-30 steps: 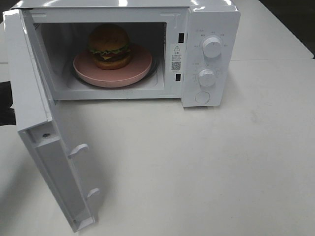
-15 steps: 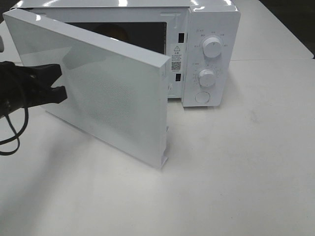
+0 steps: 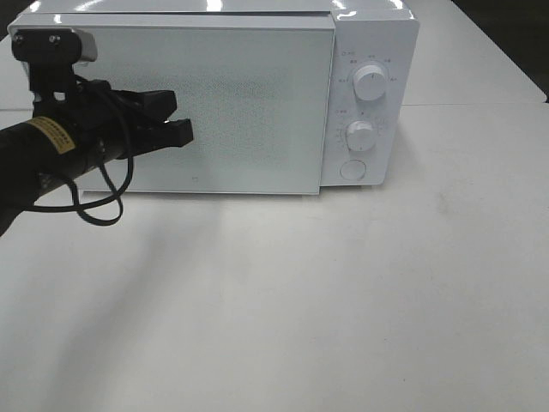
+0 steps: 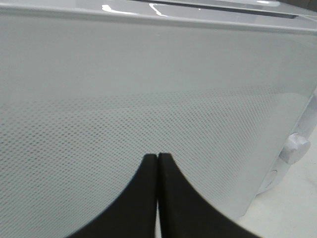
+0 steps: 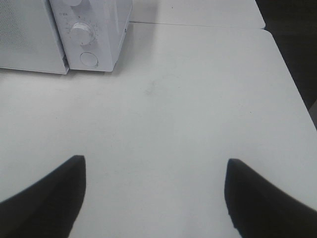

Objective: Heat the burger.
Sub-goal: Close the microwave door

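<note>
**A:** What is the arm on the left doing?

**B:** The black left arm [image 3: 43,154] comes in from the left edge and reaches level across the front of a white microwave [image 3: 369,34]. A black camera block [image 3: 51,45] sits on top of its wrist, and a black cable [image 3: 94,202] loops below it. The left gripper [image 3: 182,116] points at the left part of the microwave door [image 3: 249,103]. In the wrist view its two dark fingers [image 4: 173,198] are pressed together tip to tip and pinch nothing. They are right at the dotted door panel, though I cannot tell whether they touch it.

**A:** And where is the burger relative to that gripper?

**B:** The burger is not visible in any view. The door is shut flush with the microwave's front, and its dotted window shows nothing behind it. The gripper is outside, in front of that closed door.

**A:** What is further right?

**B:** The control panel has an upper knob [image 3: 370,82], a lower knob [image 3: 361,136] and a round button [image 3: 352,170] below them. To the right is bare white table [image 3: 343,300]. The right gripper [image 5: 154,161] shows only in its own wrist view. Its fingers are spread wide above the table, well apart from the microwave and holding nothing.
</note>
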Available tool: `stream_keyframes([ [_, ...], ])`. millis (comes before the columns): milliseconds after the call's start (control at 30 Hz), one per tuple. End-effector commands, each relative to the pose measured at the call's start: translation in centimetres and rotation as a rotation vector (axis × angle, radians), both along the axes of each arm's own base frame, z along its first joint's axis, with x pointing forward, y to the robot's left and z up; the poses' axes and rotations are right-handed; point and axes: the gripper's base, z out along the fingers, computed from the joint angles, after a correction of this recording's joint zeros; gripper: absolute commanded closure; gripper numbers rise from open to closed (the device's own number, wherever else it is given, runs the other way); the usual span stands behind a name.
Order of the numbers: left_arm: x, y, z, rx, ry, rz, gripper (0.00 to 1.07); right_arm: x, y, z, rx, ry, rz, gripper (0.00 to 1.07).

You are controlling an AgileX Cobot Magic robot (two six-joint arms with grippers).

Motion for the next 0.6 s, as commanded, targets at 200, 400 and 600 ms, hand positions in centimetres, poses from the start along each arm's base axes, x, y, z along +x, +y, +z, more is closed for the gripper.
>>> stream_keyframes([
  [200,2.1,-3.3,1.0,-0.049,0.006,-0.001,1.07,-0.3,0.0,0.0,-0.006,-0.035,0.002,0.32],
  [400,3.2,-5.8,1.3,-0.048,-0.009,-0.008,1.07,-0.3,0.0,0.0,-0.006,-0.035,0.002,0.32],
  [600,4.0,-7.4,1.4,-0.05,-0.007,-0.03,1.07,-0.3,0.0,0.0,-0.006,-0.034,0.002,0.32],
])
